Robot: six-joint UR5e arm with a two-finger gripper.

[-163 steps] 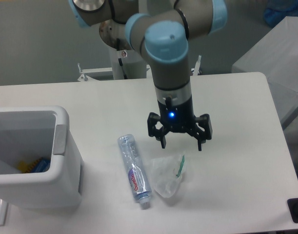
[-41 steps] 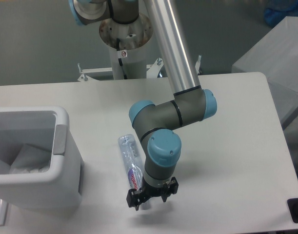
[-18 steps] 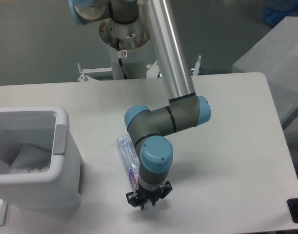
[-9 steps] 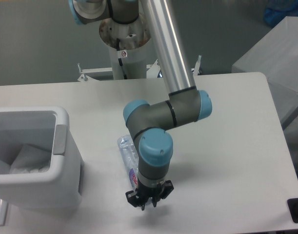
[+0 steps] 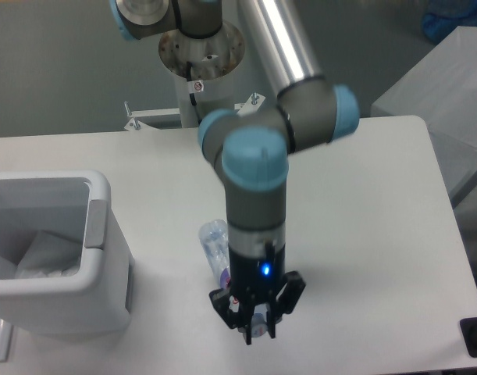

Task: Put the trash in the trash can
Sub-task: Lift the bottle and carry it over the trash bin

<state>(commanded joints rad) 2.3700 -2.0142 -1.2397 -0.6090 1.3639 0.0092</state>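
Note:
The clear plastic water bottle (image 5: 215,241) with the red-and-blue label is held slanted above the table's front, and its lower end runs in between my fingers. My gripper (image 5: 255,323) points down at a slant and is shut on that lower, cap end of the bottle. The arm's wrist hides the middle of the bottle. The white trash can (image 5: 98,266) stands at the left edge, well left of my gripper. A crumpled pale wrapper (image 5: 41,255) lies inside it; no green strip shows.
The robot's base column (image 5: 199,55) stands at the table's back. A grey cabinet (image 5: 445,94) sits beyond the right edge. A small black object (image 5: 474,337) lies at the front right corner.
The wrist has come down a little and tilted over the bottle's lower end, with the fingers closed around it. The bottle's upper end has shifted a little to the right.

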